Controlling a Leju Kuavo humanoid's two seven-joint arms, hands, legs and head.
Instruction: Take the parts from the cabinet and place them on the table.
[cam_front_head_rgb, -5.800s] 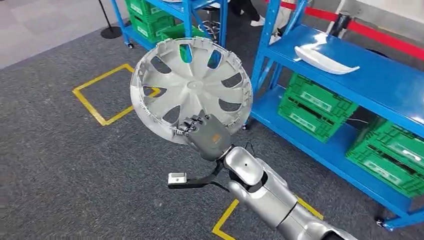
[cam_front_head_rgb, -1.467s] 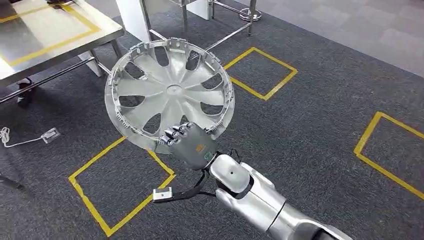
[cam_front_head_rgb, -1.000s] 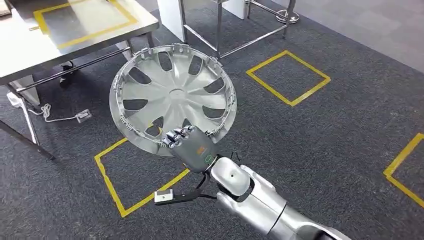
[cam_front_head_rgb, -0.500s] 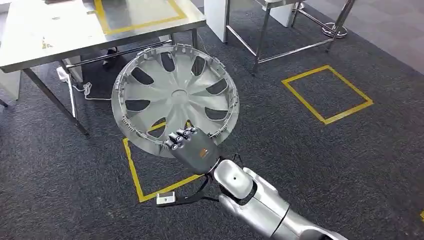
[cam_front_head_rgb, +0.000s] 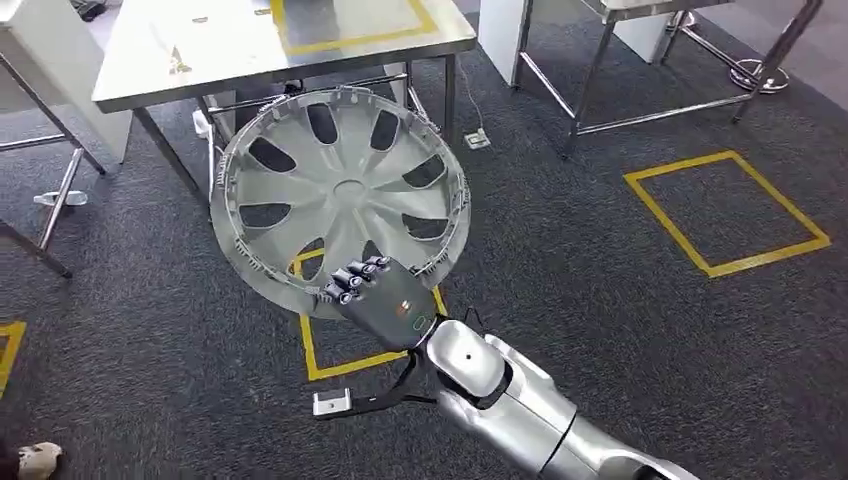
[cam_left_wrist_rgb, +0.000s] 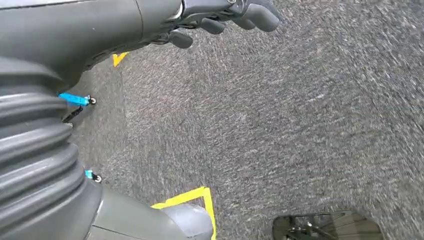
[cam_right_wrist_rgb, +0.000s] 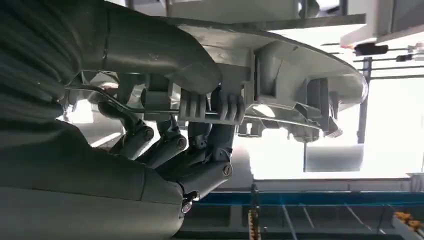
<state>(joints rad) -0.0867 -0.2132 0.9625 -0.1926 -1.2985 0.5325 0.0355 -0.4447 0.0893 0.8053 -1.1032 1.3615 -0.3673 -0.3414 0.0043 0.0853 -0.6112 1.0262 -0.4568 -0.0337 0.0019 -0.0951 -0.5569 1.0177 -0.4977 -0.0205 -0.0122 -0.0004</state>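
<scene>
Right hand (cam_front_head_rgb: 385, 297) clamped on 6 o'clock rim of round silver plastic wheel cover (cam_front_head_rgb: 340, 195), carried above carpet; steel table (cam_front_head_rgb: 180, 50) at 11 o'clock; keep cover level, approach square; left hand (cam_left_wrist_rgb: 225, 15) curled in, holding nothing

Workshop/test floor: steel worktables (cam_front_head_rgb: 180, 75), grey carpet (cam_front_head_rgb: 620, 300) w/ yellow tape squares (cam_front_head_rgb: 727, 212).

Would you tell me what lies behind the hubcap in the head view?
Behind the hubcap: grey carpet, yellow floor tape and the steel table's legs. The hubcap covers whatever lies directly behind it.
</scene>
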